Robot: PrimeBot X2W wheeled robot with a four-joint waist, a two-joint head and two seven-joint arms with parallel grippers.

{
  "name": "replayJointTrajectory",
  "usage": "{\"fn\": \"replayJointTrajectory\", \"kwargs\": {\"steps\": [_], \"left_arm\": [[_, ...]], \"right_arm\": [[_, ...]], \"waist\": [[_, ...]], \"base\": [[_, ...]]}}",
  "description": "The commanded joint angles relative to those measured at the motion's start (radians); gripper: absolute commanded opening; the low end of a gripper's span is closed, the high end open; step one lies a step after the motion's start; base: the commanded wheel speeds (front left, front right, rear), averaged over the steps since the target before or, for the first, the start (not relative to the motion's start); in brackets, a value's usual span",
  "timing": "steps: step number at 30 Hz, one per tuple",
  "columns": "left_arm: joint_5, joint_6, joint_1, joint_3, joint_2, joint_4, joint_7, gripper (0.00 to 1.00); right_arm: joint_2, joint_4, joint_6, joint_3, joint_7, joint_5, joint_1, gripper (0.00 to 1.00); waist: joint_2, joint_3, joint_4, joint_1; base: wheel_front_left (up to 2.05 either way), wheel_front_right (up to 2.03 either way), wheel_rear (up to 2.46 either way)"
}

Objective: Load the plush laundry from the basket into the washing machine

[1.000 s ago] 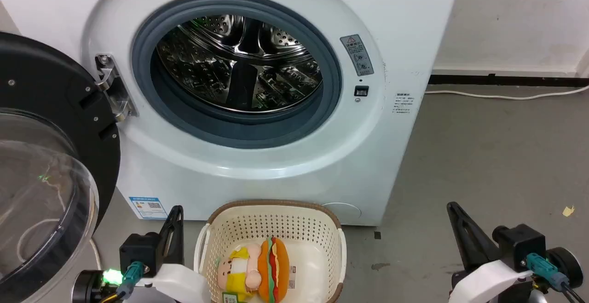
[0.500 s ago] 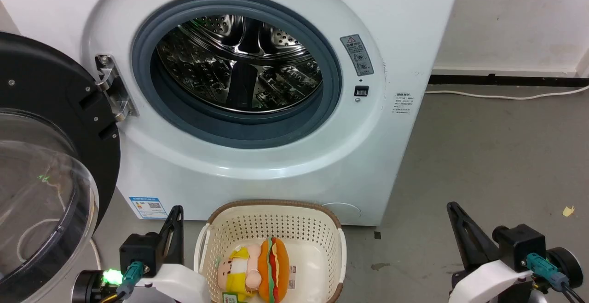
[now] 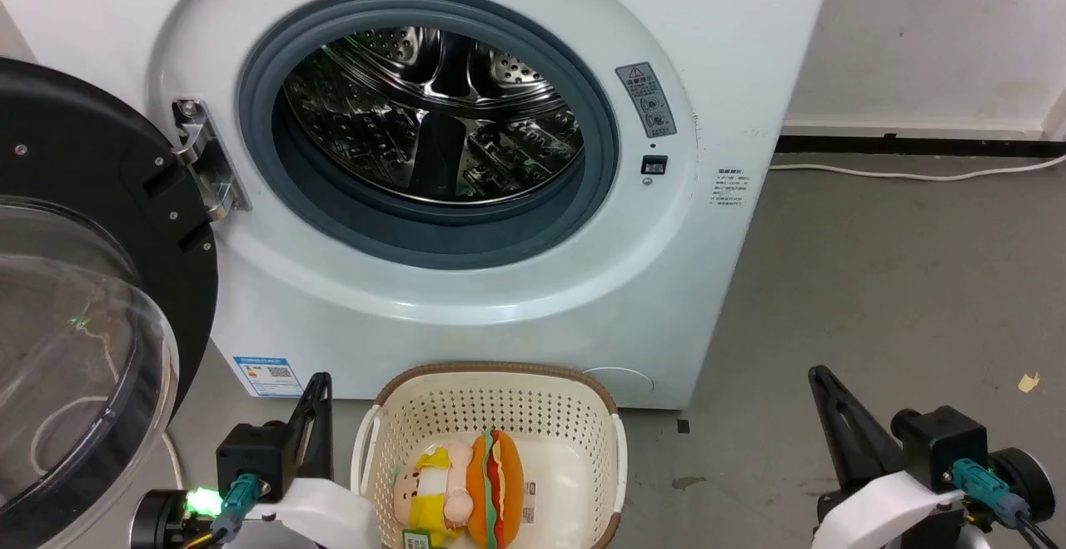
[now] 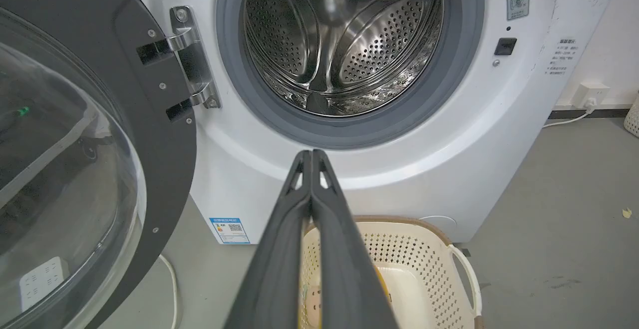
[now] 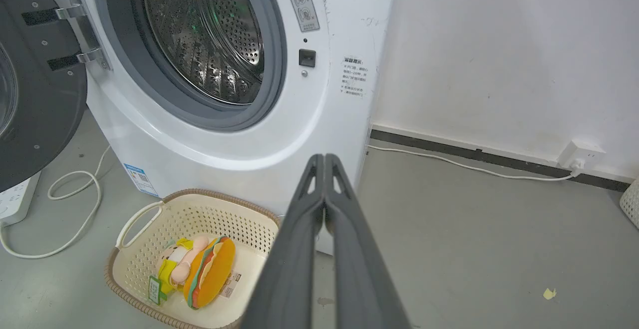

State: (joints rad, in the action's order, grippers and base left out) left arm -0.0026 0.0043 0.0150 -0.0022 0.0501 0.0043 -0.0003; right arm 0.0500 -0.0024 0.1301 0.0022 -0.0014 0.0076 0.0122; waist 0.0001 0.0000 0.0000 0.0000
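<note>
Basket holds plush laundry, with left gripper and right gripper pinched together, empty.

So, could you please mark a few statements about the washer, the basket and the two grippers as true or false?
1. The door of the washing machine stands open. True.
2. The plush laundry lies in the basket. True.
3. The drum holds a toy. False: nothing lies in the part of it that can be seen.
4. The left gripper is open. False: its fingers are pressed together with nothing between them.
5. The right gripper grips the basket. False: it is shut on nothing, off to the basket's side.
</note>
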Motion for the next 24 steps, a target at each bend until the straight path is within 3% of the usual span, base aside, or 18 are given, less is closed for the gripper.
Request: {"fn": "replayJointTrajectory", "kwargs": {"steps": [1, 24], "left_arm": [[0.0, 0.0, 0.0, 0.0, 0.0, 0.0, 0.0, 1.0], [-0.044, -0.019, -0.011, -0.017, 0.01, 0.037, -0.036, 1.0]], "right_arm": [[0.0, 0.0, 0.0, 0.0, 0.0, 0.0, 0.0, 1.0], [0.0, -0.01, 0.0, -0.016, -0.04, 0.051, 0.0, 1.0]], "waist": [[-0.0001, 0.0, 0.0, 0.0], [-0.0001, 0.055, -0.026, 0.0]], "base": [[0.0, 0.0, 0.0], [0.0, 0.0, 0.0]]}}
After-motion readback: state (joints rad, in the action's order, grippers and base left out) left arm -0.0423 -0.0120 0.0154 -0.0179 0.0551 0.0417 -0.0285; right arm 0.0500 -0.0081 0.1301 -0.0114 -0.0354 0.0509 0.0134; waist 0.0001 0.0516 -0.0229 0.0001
